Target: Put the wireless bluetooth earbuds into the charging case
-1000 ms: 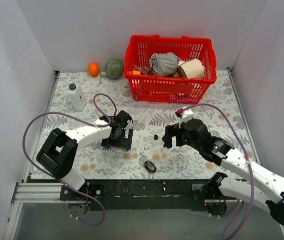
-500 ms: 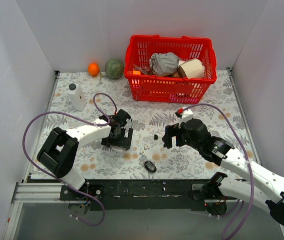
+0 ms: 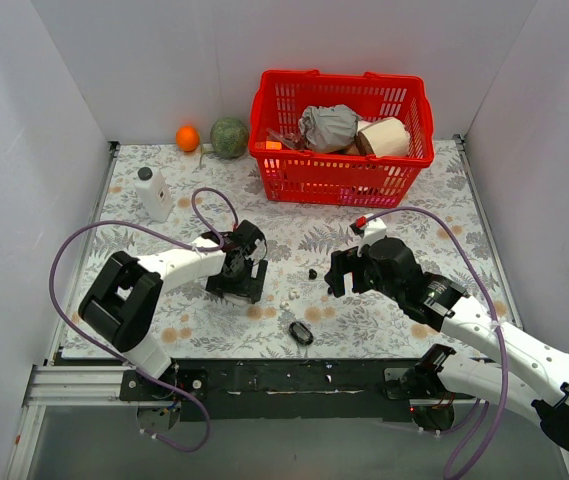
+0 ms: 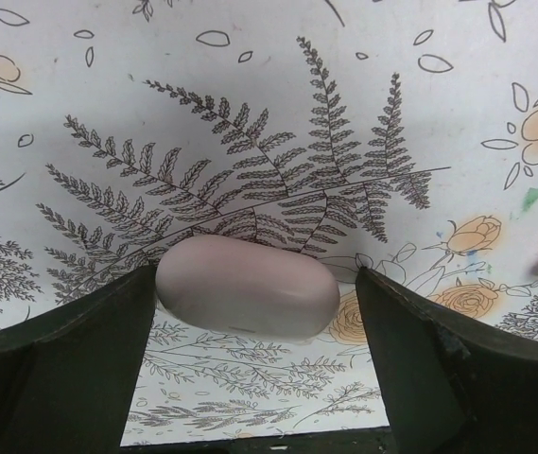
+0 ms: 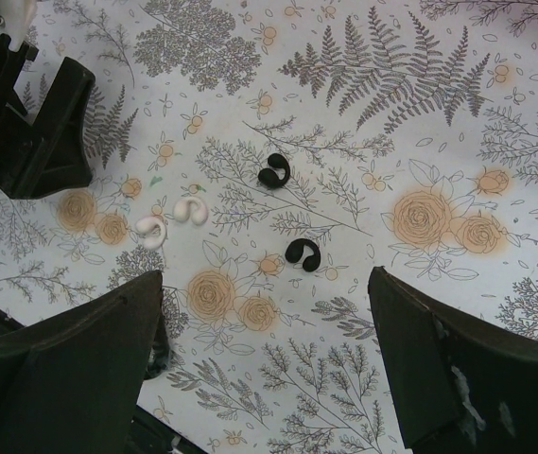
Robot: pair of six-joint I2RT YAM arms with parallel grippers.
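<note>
The white charging case (image 4: 247, 287) lies on the table with its lid shut, between the fingers of my open left gripper (image 4: 254, 293). The left finger is at its end and a small gap shows at the right finger. In the top view the left gripper (image 3: 236, 280) hides the case. Two black earbuds (image 5: 273, 170) (image 5: 303, 254) lie on the table ahead of my right gripper (image 5: 264, 284), which is open, empty and above the table. One earbud (image 3: 312, 273) shows in the top view just left of the right gripper (image 3: 339, 272).
Two small white curved pieces (image 5: 151, 231) (image 5: 191, 210) lie left of the earbuds. A black oval object (image 3: 300, 332) sits near the front edge. A red basket (image 3: 340, 170) stands at the back, with a white bottle (image 3: 153, 194), an orange (image 3: 187, 137) and a green ball (image 3: 229, 137) at the back left.
The left arm has shifted slightly around the case. The right arm and the earbuds have not moved.
</note>
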